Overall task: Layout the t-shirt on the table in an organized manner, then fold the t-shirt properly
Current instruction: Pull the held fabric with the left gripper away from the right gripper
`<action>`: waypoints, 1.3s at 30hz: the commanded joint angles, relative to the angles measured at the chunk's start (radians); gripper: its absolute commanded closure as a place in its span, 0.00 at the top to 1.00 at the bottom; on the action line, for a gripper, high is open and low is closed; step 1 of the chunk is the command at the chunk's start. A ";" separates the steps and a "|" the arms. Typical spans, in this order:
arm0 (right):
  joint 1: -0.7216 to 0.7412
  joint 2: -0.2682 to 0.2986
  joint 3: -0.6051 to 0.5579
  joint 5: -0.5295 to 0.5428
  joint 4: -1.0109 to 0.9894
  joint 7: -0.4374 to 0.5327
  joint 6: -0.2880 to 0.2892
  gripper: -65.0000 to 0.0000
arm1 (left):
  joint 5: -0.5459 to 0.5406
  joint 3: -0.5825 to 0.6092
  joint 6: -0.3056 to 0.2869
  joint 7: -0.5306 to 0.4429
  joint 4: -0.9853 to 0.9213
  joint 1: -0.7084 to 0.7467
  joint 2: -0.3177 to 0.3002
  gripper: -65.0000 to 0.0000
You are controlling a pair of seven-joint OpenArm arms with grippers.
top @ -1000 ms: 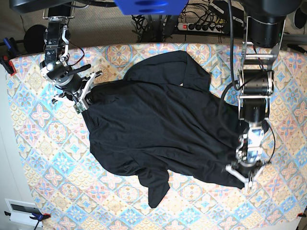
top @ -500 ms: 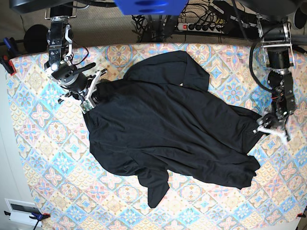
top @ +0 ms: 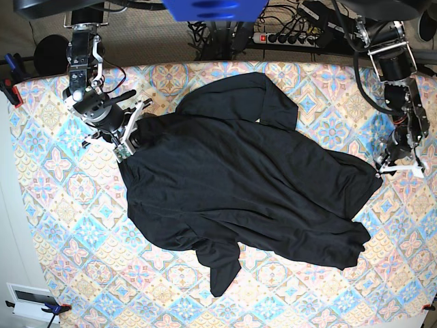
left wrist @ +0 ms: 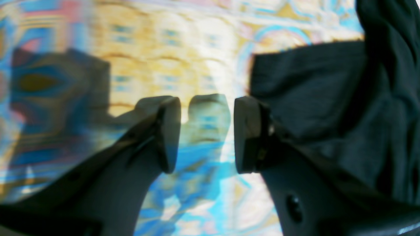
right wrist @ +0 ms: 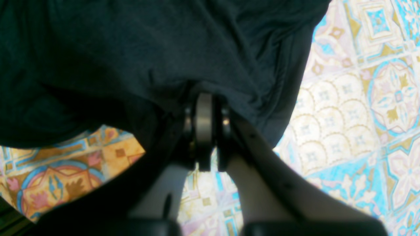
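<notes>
Right gripper is clamped tight on a pinch of the t-shirt, fabric bunched over and around both pads, so that corner is secured. Out from there the black cloth drapes away in soft wrinkles across the middle of the table, spread but crooked, one sleeve flopped toward the near edge, another folded over at the far side.

Over to the left gripper: jaws apart, nothing between them, only patterned tablecloth showing through the gap. The shirt's edge lies just beside its right finger, apparently not touching. In the base view that gripper sits just off the garment's corner.

Handling call: this is thin, limp, light cloth. It won't hold shape, it'll sag and drag, and it may slide easily on that table covering. Best purchase looks like hems, shoulder seams or the corners, where layers double up; a pinch mid-panel would likely just tent the fabric. With one corner held, the free gripper wants the nearby corner to tension it flat.
</notes>
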 commanded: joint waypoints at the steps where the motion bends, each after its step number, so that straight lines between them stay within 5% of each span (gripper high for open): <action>1: 0.011 0.010 0.005 0.006 0.017 0.019 -0.005 0.00 | 0.007 -0.003 -0.004 0.004 0.015 -0.014 0.002 0.40; 12: 0.009 0.010 0.005 0.006 0.023 0.019 -0.005 0.00 | 0.177 -0.002 -0.006 0.010 0.015 -0.043 0.156 0.38; 14: 0.009 0.008 0.005 0.006 0.023 0.019 -0.005 0.00 | 0.168 0.017 -0.015 0.019 0.015 -0.041 0.159 0.33; 19: 0.009 0.008 0.012 0.006 0.023 0.019 -0.005 0.00 | 0.166 0.015 -0.139 0.096 0.050 -0.037 0.153 0.00; 30: 0.011 0.010 0.101 0.006 0.014 0.019 -0.006 0.00 | 0.080 -0.147 -0.161 0.162 0.489 0.220 0.128 0.00; 39: 0.011 0.010 0.213 0.006 0.014 -0.021 -0.008 0.00 | 0.005 -0.259 -0.161 0.160 0.615 0.431 0.140 0.00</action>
